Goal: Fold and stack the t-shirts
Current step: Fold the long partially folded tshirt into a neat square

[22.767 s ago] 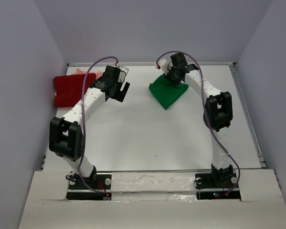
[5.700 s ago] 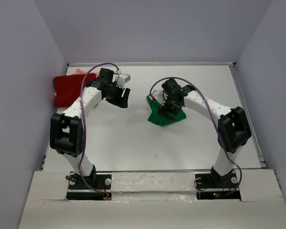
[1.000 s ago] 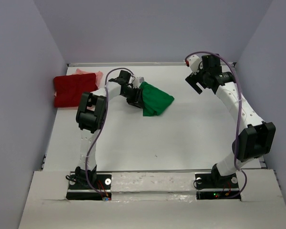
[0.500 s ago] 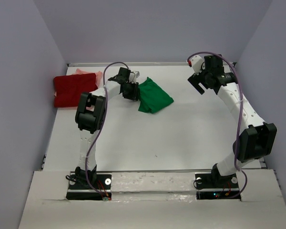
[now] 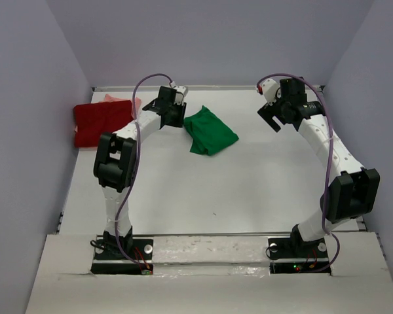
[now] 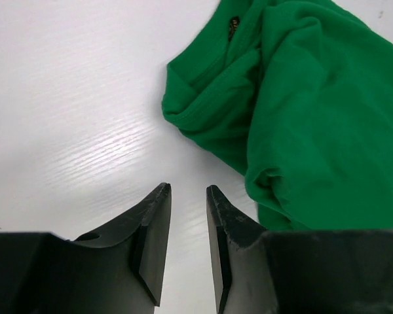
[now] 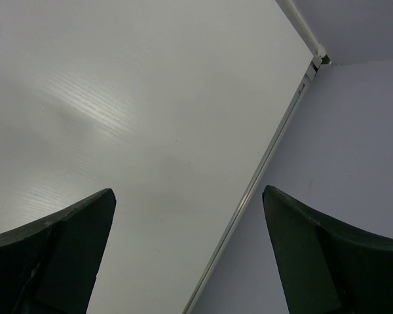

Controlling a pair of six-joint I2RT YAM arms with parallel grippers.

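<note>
Item: bright green soft cloth t-shirt point(image 5: 209, 132), bunched rather than neatly folded, lying on the white table point(image 5: 249, 196) toward its far middle, well apart from the dark red cloth t-shirt point(image 5: 101, 123) at far left, with the pale salmon-pink t-shirt point(image 5: 121, 100) showing at its far edge. The left gripper point(image 6: 187, 190) is parted by a narrow gap and empty, just beside the green cloth, while the right gripper point(image 5: 274, 116) is spread wide and empty at far right. Risk: a pinch on the rumpled edge may catch one layer only, so the bundle unrolls or drags on the way to the stack.
</note>
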